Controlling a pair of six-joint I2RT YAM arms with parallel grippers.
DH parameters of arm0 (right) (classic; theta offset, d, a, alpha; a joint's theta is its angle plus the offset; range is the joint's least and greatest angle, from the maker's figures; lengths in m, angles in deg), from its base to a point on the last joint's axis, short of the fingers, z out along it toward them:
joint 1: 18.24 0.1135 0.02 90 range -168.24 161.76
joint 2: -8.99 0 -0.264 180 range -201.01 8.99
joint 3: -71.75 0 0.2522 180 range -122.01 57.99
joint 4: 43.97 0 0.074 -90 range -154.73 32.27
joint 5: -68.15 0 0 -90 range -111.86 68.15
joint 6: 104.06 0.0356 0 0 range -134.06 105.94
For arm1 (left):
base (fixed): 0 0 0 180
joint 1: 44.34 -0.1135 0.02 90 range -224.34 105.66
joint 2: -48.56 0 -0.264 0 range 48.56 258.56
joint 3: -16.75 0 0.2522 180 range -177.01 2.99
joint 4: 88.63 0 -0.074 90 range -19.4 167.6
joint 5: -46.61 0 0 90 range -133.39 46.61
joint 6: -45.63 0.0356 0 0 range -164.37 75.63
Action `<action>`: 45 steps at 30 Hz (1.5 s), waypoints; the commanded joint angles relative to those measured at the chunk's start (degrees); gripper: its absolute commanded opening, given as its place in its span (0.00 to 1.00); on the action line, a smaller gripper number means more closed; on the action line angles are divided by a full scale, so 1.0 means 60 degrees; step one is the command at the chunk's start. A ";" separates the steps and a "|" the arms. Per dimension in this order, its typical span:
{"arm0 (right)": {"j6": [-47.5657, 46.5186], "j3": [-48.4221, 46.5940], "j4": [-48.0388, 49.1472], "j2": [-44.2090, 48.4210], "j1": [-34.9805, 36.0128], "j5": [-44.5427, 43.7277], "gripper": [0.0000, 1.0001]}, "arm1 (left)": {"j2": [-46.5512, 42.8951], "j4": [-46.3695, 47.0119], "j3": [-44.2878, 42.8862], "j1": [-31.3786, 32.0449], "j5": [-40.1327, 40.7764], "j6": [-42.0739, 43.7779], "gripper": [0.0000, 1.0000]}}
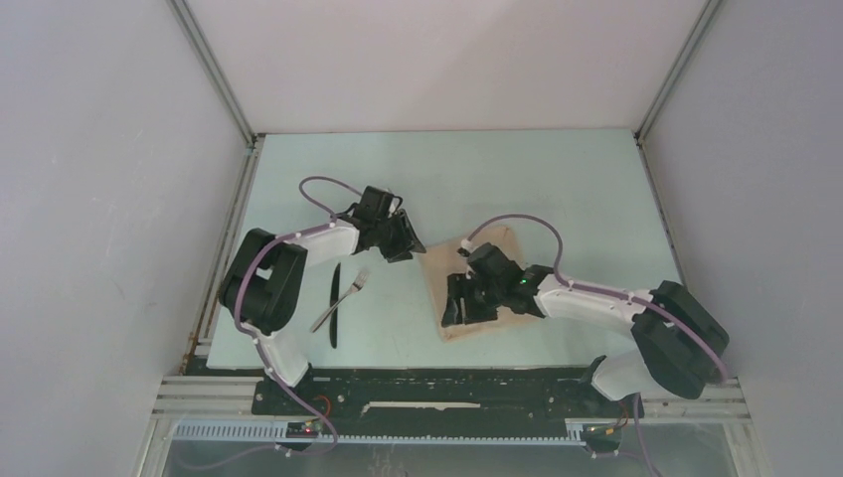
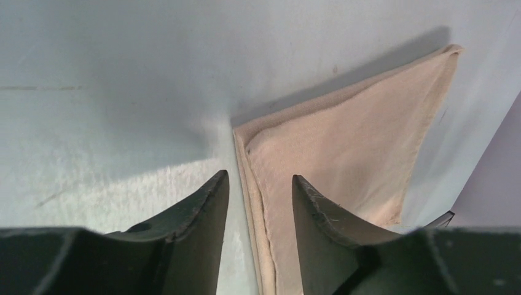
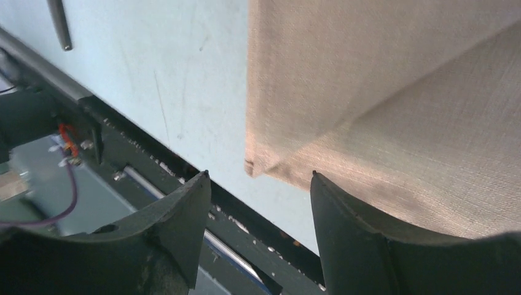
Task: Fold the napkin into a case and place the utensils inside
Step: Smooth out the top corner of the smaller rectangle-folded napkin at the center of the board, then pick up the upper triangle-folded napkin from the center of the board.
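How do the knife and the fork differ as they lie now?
The knife is black; the fork is silver. The knife lies almost straight front to back; the fork slants across it. Both lie flat on the table, left of the napkin.

We see a pale mint-white table [image 1: 557, 189], its surface marked w/ faint scuffs & thin scratches in both wrist views. Right of centre lies the napkin [image 1: 439, 270], a plain beige cloth folded into stacked layers, set at a slight angle to the table's edges, w/ one corner pointing to the far side. Well apart on the left, near the front edge, we find the black knife [image 1: 335, 308] lying approx. front-to-back, & the silver fork [image 1: 350, 293] crossing it diagonally, tines toward the far right.
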 commanded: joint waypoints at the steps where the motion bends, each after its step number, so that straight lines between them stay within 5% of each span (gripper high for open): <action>1: -0.0337 -0.2077 -0.2564 -0.0621 0.1639 -0.3663 0.69 | -0.1699 -0.0581 0.0152 -0.0133 0.0508 0.0372 0.52; 7: 0.0785 -0.5544 -0.6696 -0.3037 0.3226 -0.6105 0.56 | -0.4412 -0.2104 0.1312 -0.0865 0.1355 0.0855 0.62; 13: 0.1371 -0.7198 -0.8126 -0.4235 0.3710 -0.6255 0.51 | -0.6650 -0.3340 0.2160 -0.1670 0.2013 0.1494 0.62; 18: 0.1189 -0.7813 -0.8498 -0.4991 0.3739 -0.6142 0.52 | -0.7402 -0.3501 0.2632 -0.1933 0.1928 0.1696 0.62; 23: 0.1092 -0.7994 -0.8425 -0.5355 0.3710 -0.5931 0.40 | -0.7521 -0.3342 0.2864 -0.1949 0.1584 0.1693 0.62; 45: 0.0483 -0.7856 -0.7787 -0.6044 0.3240 -0.5406 0.42 | -0.7441 -0.2913 0.3125 -0.1949 0.1084 0.1598 0.62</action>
